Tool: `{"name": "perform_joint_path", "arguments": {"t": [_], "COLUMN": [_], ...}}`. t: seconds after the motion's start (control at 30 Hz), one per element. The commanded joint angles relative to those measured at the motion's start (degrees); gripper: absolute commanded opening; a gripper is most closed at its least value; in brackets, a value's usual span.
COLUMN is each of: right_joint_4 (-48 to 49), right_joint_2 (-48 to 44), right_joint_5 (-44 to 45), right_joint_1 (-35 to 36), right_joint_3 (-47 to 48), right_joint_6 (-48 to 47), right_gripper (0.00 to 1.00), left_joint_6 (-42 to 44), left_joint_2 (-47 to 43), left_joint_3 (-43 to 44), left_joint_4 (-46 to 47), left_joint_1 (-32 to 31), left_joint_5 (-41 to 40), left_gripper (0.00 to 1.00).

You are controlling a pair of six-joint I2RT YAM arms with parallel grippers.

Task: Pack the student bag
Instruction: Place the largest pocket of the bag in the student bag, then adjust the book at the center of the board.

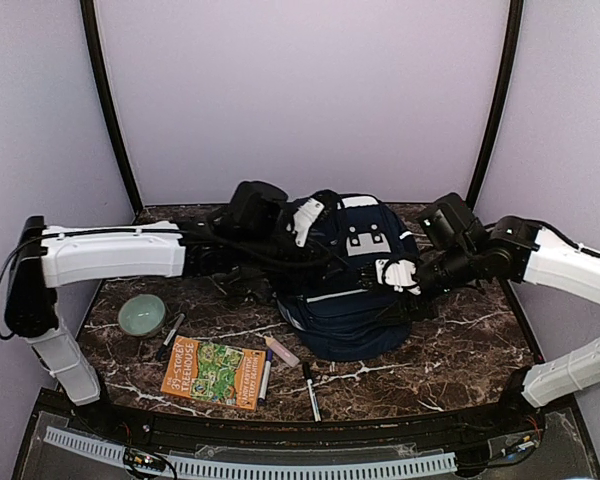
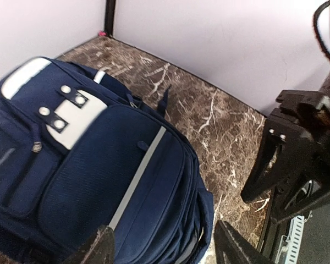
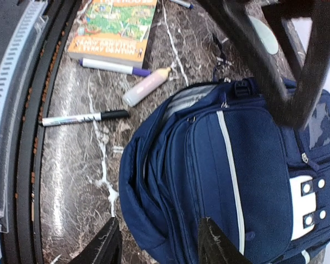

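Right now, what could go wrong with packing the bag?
The student bag looks barely open, so the orange book may snag going in. The right arm hangs close beside the left fingers; they could bump. The black marker lies near the front edge of the table and could get knocked off.

The left arm and right arm are stretching inward, forearms level; the left pincer is gaping wide, the right pincer half-spread.
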Motion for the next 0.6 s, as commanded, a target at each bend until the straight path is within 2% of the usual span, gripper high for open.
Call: {"name": "perform_joint_path", "arguments": {"t": [0.0, 0.07, 0.23, 0.33, 0.57], "right_joint_4": [-3.0, -0.9, 1.7, 0.7, 3.5], "right_joint_2": [5.2, 8.2, 19.8, 28.3, 43.2], "right_joint_5": [-8.4, -9.1, -14.2, -18.7, -15.8], "right_joint_1": [-1.0, -1.0, -0.8, 0.3, 5.7], "right_joint_3": [9.0, 12.1, 21.4, 27.7, 35.0], "right_joint_6": [3.2, 5.6, 12.8, 16.1, 18.9], "right_gripper": [0.46, 0.45, 0.43, 0.41, 0.43], "left_joint_6": [-5.8, -12.7, -27.7, -34.7, -48.3], "left_joint_2": [-15.3, -19.9, -28.3, -33.7, -39.3], "left_joint_3": [-9.4, -13.3, -21.7, -28.4, -40.1], "left_joint_4": [-2.0, -7.2, -17.8, -18.6, -19.3], "left_joint_1": [0.5, 0.5, 0.1, -0.2, -1.3], "left_joint_5": [-9.3, -14.2, -20.8, -21.6, -18.1], "left_gripper": [0.64, 0.64, 0.61, 0.58, 0.59]}}
